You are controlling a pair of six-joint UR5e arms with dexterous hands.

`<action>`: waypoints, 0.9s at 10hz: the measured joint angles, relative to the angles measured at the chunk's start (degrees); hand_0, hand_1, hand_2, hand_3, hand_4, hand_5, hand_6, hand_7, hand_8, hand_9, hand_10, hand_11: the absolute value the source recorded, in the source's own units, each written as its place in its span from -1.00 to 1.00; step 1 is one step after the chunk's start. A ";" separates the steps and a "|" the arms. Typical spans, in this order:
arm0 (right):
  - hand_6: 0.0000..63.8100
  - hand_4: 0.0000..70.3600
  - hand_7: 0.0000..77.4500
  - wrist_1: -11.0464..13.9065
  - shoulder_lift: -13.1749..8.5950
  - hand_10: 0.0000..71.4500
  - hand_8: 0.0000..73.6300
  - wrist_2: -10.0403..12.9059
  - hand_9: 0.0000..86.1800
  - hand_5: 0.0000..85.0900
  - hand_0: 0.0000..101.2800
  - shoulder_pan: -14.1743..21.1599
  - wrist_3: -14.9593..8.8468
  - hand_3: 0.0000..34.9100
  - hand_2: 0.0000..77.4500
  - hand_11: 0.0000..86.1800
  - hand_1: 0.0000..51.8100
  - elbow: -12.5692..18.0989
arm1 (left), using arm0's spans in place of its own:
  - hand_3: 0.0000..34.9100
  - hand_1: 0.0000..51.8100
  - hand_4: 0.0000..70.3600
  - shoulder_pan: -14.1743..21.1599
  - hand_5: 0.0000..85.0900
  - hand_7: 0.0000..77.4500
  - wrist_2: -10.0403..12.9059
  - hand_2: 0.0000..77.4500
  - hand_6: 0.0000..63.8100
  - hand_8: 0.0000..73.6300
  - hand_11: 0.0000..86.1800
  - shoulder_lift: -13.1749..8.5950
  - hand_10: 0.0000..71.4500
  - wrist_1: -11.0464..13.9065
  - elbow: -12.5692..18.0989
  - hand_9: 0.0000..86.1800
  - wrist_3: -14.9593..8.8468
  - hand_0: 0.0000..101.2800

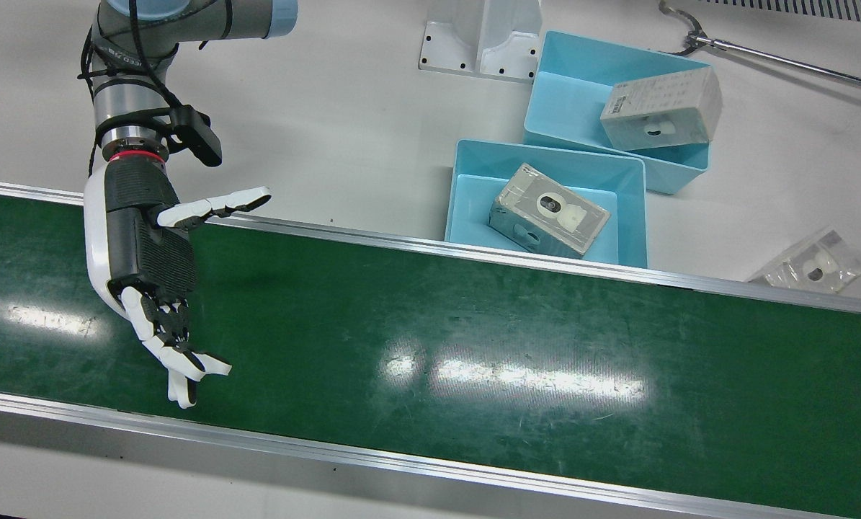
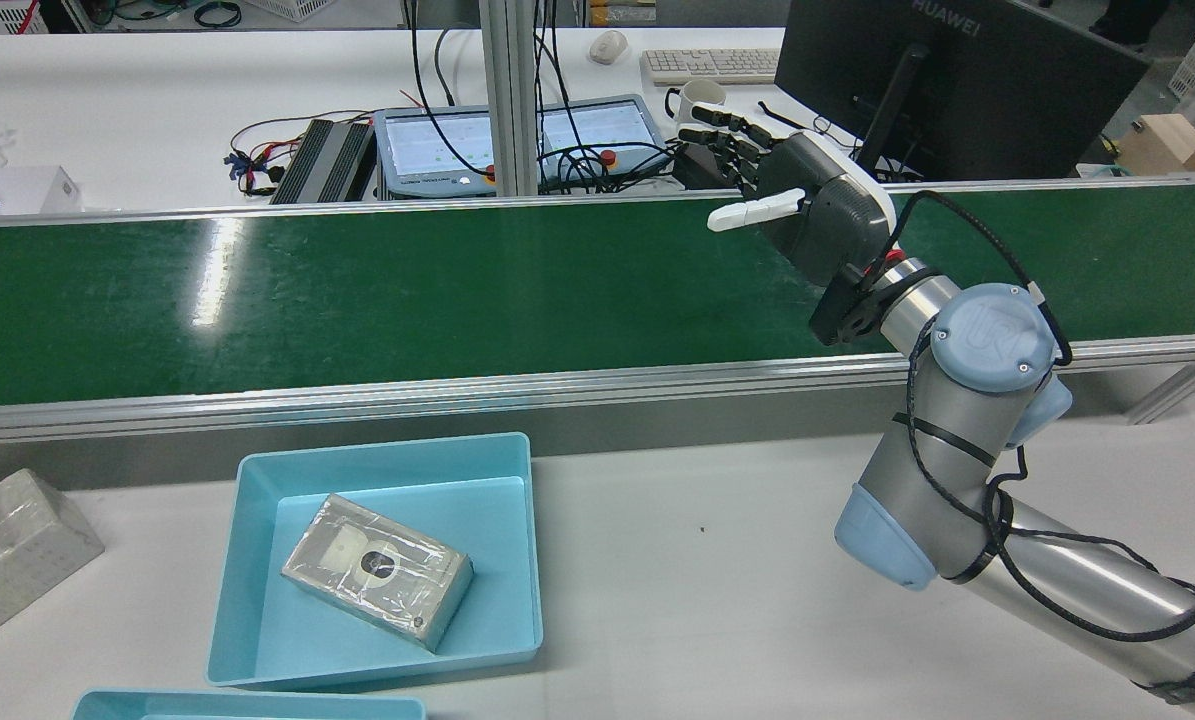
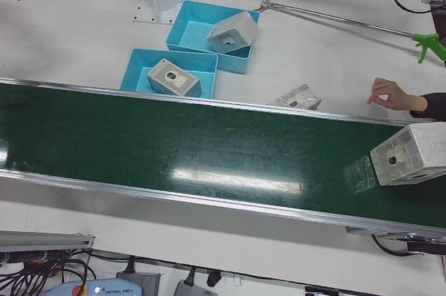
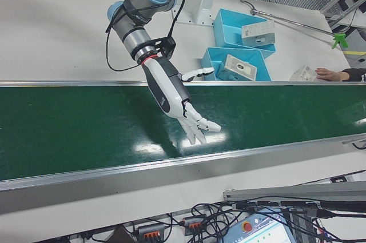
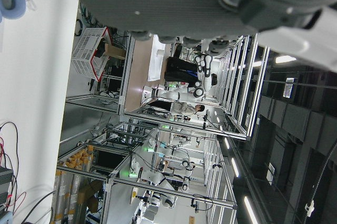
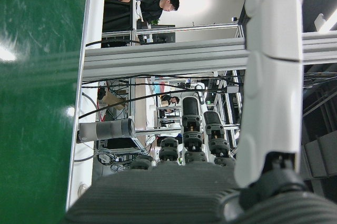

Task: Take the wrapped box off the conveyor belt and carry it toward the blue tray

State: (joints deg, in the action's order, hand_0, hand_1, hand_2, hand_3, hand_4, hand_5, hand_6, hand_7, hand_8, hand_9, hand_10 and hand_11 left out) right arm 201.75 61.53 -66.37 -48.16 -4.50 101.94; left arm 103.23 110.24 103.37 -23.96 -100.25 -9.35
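One wrapped box [image 3: 410, 154] rides the conveyor belt [image 3: 209, 150] at its far end, well apart from the right robot hand [image 1: 158, 281], which waits over the belt, fingers spread, holding nothing.

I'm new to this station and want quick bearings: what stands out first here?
The right hand hovers open over the green conveyor belt. A wrapped box sits at the belt's far end, away from that hand. Beside the belt, two blue trays each hold a box.
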 joint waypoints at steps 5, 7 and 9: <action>-0.71 -0.72 -0.42 -0.11 0.03 -0.98 -0.79 0.10 -0.84 -0.60 -0.04 0.00 0.23 -0.98 -0.85 -0.94 -0.54 -0.33 | -1.00 -1.00 -1.00 0.00 -0.97 -0.99 0.00 -0.97 -0.98 -0.99 -0.99 0.00 -1.00 0.00 0.00 -0.99 0.00 -1.00; -0.73 -0.81 -0.48 -0.12 0.01 -0.95 -0.79 0.16 -0.82 -0.64 -0.04 0.13 0.27 -0.98 -0.85 -0.92 -0.52 -0.33 | -1.00 -1.00 -1.00 0.00 -0.97 -0.99 0.00 -0.97 -0.98 -0.99 -0.99 0.00 -0.98 0.00 0.00 -0.99 0.00 -1.00; -0.69 -0.74 -0.41 -0.18 -0.03 -0.95 -0.76 0.18 -0.80 -0.62 -0.04 0.22 0.35 -0.99 -0.85 -0.91 -0.52 -0.34 | -1.00 -1.00 -1.00 0.00 -0.97 -0.99 0.00 -0.99 -0.98 -0.99 -0.99 0.00 -0.98 0.00 0.00 -0.99 0.00 -1.00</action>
State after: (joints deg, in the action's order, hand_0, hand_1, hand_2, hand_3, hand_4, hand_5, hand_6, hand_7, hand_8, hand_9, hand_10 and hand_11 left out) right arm 201.57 61.50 -66.19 -47.94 -4.14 101.60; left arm 103.23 110.24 103.38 -23.96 -100.25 -9.35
